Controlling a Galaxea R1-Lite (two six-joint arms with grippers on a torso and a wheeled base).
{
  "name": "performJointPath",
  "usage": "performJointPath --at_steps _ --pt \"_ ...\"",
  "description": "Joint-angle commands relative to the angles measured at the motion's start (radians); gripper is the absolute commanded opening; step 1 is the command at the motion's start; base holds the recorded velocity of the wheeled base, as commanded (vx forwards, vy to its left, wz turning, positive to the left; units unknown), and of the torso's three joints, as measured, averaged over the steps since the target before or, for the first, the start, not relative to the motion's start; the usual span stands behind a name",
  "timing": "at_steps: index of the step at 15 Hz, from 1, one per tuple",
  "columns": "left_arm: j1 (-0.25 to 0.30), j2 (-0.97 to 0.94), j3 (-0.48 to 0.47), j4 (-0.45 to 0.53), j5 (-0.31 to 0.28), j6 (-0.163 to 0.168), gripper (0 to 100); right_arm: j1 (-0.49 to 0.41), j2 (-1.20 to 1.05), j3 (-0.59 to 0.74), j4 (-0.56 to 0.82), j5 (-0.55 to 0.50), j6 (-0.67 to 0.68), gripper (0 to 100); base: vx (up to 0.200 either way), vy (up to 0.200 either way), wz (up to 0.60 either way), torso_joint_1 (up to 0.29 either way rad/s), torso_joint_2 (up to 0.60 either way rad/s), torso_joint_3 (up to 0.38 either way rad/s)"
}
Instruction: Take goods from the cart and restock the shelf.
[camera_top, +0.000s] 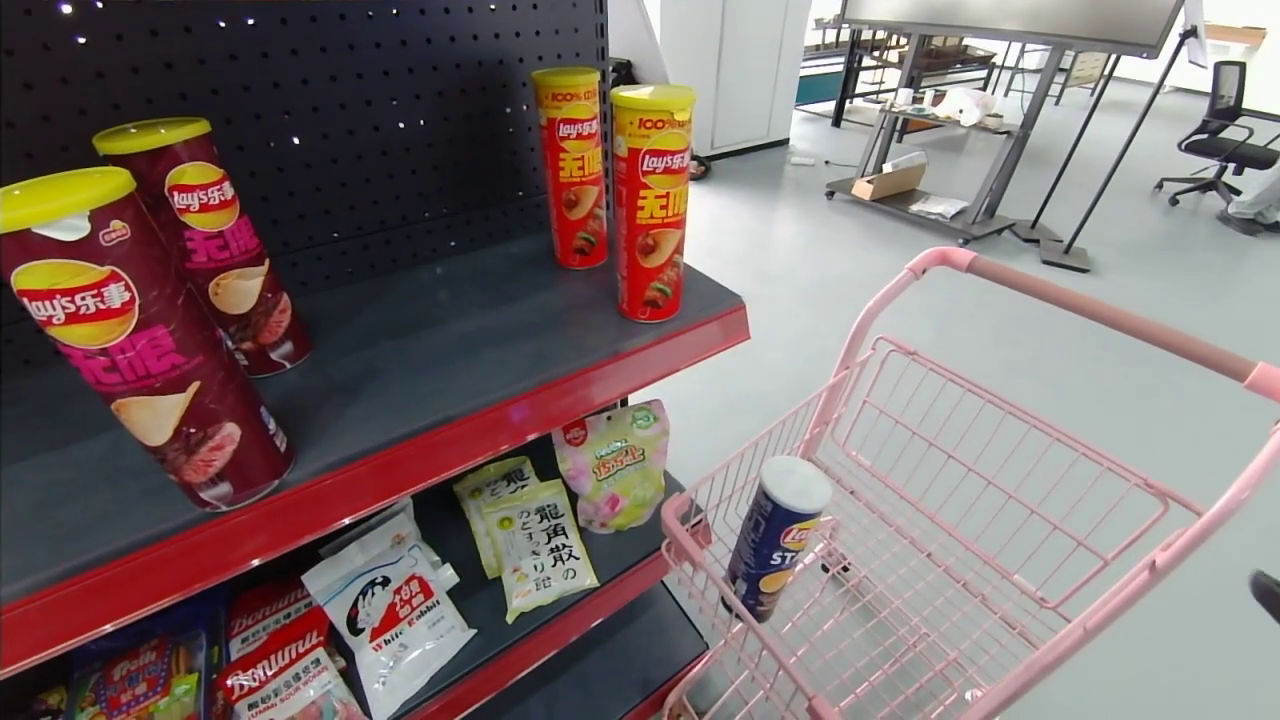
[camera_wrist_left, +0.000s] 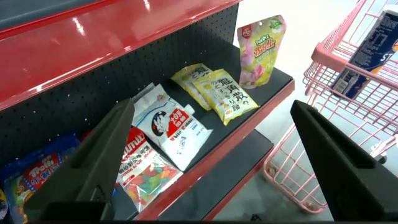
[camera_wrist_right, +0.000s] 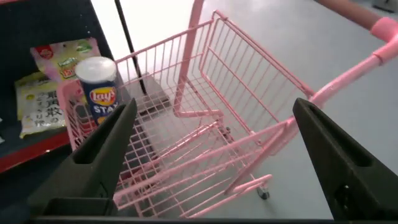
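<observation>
1. Pick-up pending: blue can (camera_top: 775, 535) tilts in the cart (camera_top: 1100, 315), lower centre of frame.
2. Fingers apart on both: right gripper (camera_wrist_right: 214, 106) over the cart, left gripper (camera_wrist_left: 212, 104) facing the shelf (camera_top: 450, 340).
3. Next, likely: right gripper grips the blue can.

The left gripper (camera_wrist_left: 212, 104) has its fingers spread wide over a shelf (camera_wrist_left: 273, 78) holding a white bag (camera_wrist_left: 174, 127), two yellow bags (camera_wrist_left: 227, 93) and an upright green pouch (camera_wrist_left: 261, 50). Just beside the shelf's end stands the pink cart (camera_wrist_left: 323, 56) with a blue can (camera_wrist_left: 379, 37) inside.

Two maroon cardboard crisp tubes (camera_top: 140, 340), two red crisp tubes (camera_top: 652, 200) atop grey metal shelf (camera_top: 450, 330), one navy tube (camera_top: 775, 540) beside it
</observation>
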Motion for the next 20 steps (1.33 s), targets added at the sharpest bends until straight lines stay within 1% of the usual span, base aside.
performJointPath --at_steps 1,2,4,5,6,7,8,10,13,15,18,19,20 --pt "0.0 0.001 0.0 0.0 0.0 0.0 100 0.059 0.66 0.017 -0.437 0.116 0.105 100 0.0 0.0 0.0 0.0 0.0 0.0" --pt "0.0 0.001 0.0 0.0 0.0 0.0 100 0.071 0.73 -0.007 -0.463 0.19 0.108 100 0.0 0.0 0.0 0.0 0.0 0.0" --pt "0.0 0.001 -0.001 0.0 0.0 0.001 100 0.077 0.835 -0.009 -0.495 0.291 0.107 100 0.0 0.0 0.0 0.0 0.0 0.0" --pt "0.0 0.001 0.0 0.0 0.0 0.001 100 0.094 0.916 -0.001 -0.564 0.371 0.099 100 0.0 0.0 0.0 0.0 0.0 0.0" --pt "0.0 0.001 0.0 0.0 0.0 0.0 100 0.106 0.948 0.0 -0.596 0.378 0.099 100 0.0 0.0 0.0 0.0 0.0 0.0" --pt "0.0 0.001 0.0 0.0 0.0 0.001 100 0.14 1.06 -0.001 -0.727 0.38 0.099 100 0.0 0.0 0.0 0.0 0.0 0.0" --pt "0.0 0.001 0.0 0.0 0.0 0.0 100 0.163 1.108 0.003 -0.796 0.38 0.097 100 0.0 0.0 0.0 0.0 0.0 0.0" --pt "0.0 0.001 0.0 0.0 0.0 0.0 100 0.212 1.158 0.008 -0.823 0.38 0.097 100 0.0 0.0 0.0 0.0 0.0 0.0" --pt "0.0 0.001 0.0 0.0 0.0 0.001 100 0.275 1.183 -0.006 -0.825 0.378 0.1 100 0.0 0.0 0.0 0.0 0.0 0.0" --pt "0.0 0.001 0.0 0.0 0.0 0.0 100 0.278 1.243 -0.012 -0.839 0.372 0.099 100 0.0 0.0 0.0 0.0 0.0 0.0" --pt "0.0 0.001 0.0 0.0 0.0 0.0 100 0.275 1.327 -0.024 -0.92 0.352 0.1 100 0.0 0.0 0.0 0.0 0.0 0.0" --pt "0.0 0.001 0.0 0.0 0.0 0.0 100 0.275 1.327 -0.024 -0.92 0.352 0.1 100 0.0 0.0 0.0 0.0 0.0 0.0" --pt "0.0 0.001 0.0 0.0 0.0 0.0 100 0.277 1.37 -0.053 -0.941 0.351 0.1 100 0.0 0.0 0.0 0.0 0.0 0.0"
